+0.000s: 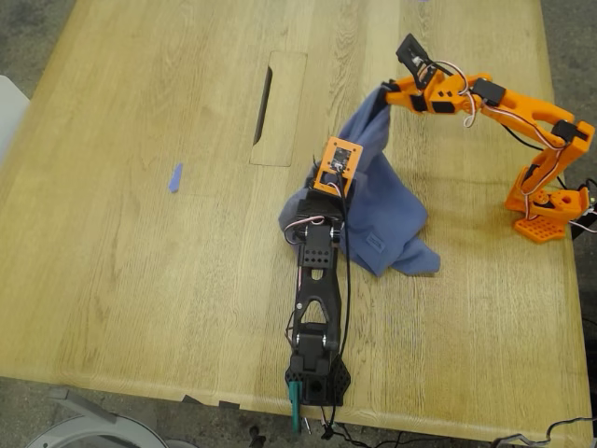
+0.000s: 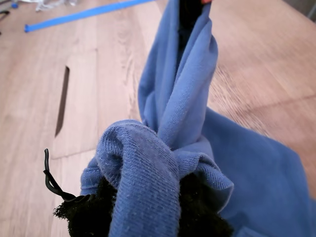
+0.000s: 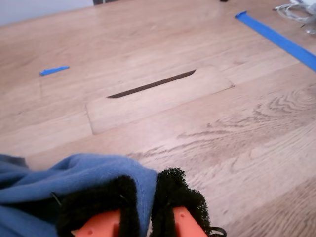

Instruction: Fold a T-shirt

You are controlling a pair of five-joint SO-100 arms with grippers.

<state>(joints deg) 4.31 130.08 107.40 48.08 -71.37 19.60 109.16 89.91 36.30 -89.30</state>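
- Holding the T-shirt (image 1: 382, 210) bunched and partly off the table (image 1: 140, 280), near the table's middle-right in the exterior view, slung between both grippers with much of it resting on the wood.
- First gripper (image 2: 148, 207): black-padded jaws pressed on a wad of blue cloth; black arm, at 6 o'clock of the bundle in the exterior view.
- Second gripper (image 3: 145, 207): pads pinching a fabric edge; orange arm, at 12 to 1 o'clock, holding it higher.
- Long axis of the stretched cloth running roughly 12 to 6 between the two grips; both touching, neither nearer.
- Next move probably hinges on spreading the grips apart to flatten the cloth.
- No print, label or lettering readable; chest graphic hidden in folds.
- Cable slot (image 1: 264, 93) at 10 o'clock of the bundle, blue tape scrap (image 1: 174, 177) at 9, well apart.
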